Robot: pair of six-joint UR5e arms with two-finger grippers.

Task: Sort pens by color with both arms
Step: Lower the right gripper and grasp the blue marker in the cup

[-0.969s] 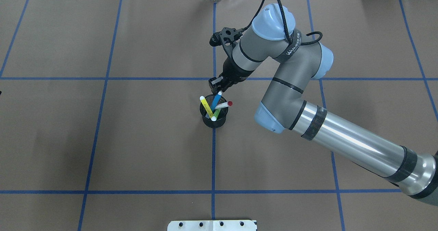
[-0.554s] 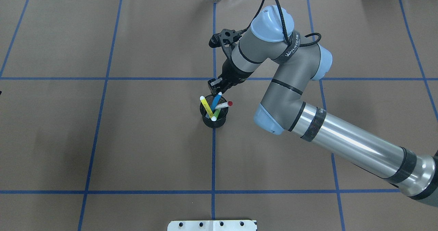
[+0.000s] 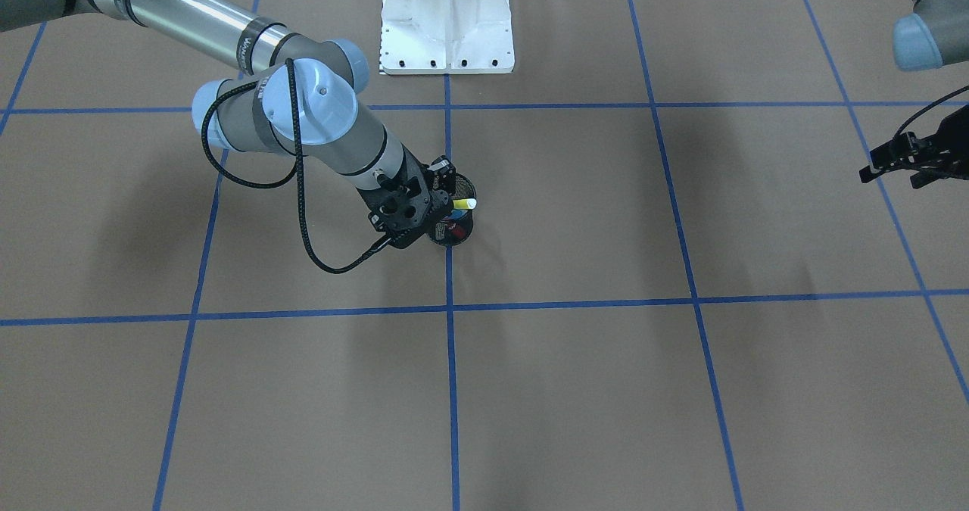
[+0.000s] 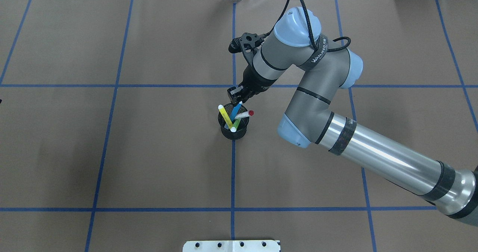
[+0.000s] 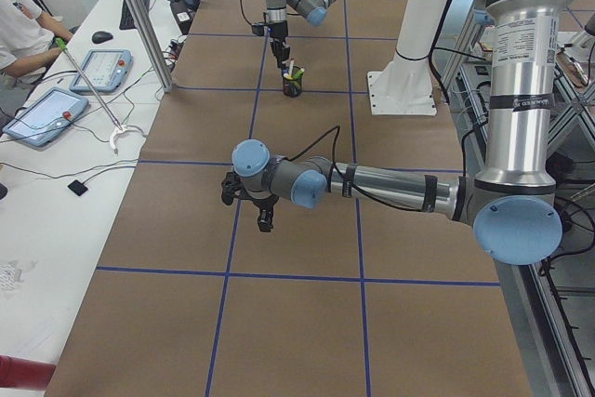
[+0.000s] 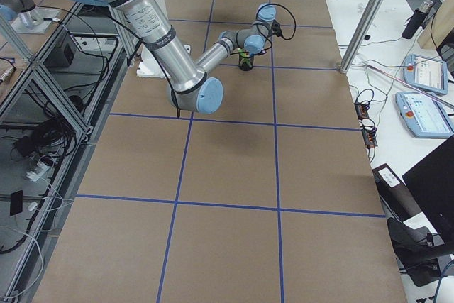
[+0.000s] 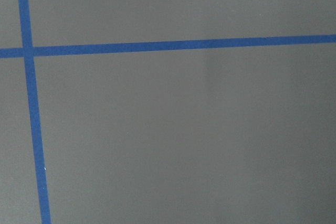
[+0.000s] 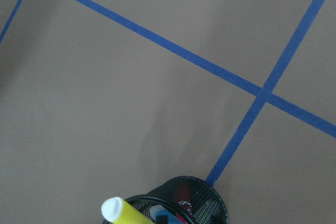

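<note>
A black mesh cup (image 4: 233,131) stands at the table's middle and holds the pens: yellow (image 4: 225,114), blue (image 4: 235,112), lime green (image 4: 236,124) and white with a red end (image 4: 244,114). My right gripper (image 4: 238,98) is just behind the cup, its fingertips at the blue pen's upper end. It is part shut. The right wrist view shows the yellow pen (image 8: 125,212) and the cup's rim (image 8: 210,192). My left gripper (image 5: 264,218) hangs far to the left over bare paper; I cannot tell its state.
Brown paper with blue tape lines (image 4: 233,170) covers the table. The white pedestal base (image 3: 447,19) stands at the robot's side. The left wrist view shows only paper and tape (image 7: 157,46). An operator and tablets (image 5: 42,113) are beside the far table edge.
The right arm has shifted very slightly. The pens and the cup have not moved.
</note>
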